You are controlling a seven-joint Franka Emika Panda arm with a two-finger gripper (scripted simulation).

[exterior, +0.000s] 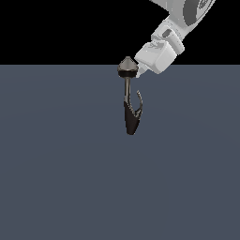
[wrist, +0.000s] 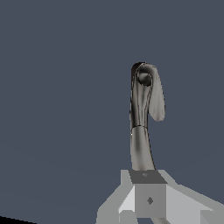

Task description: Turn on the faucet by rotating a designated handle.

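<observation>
The faucet (exterior: 130, 101) stood upright on the grey floor (exterior: 56, 178), cone cap on top. Its handle (exterior: 139, 103) curved up beside the tapered body, on the exterior view's right. The gripper (exterior: 139, 70) sat beside the cap, apparently touching; whether its jaws were apart could not be told.

A flat slate-grey floor (exterior: 56, 178) carries only the faucet (exterior: 131, 119).
</observation>
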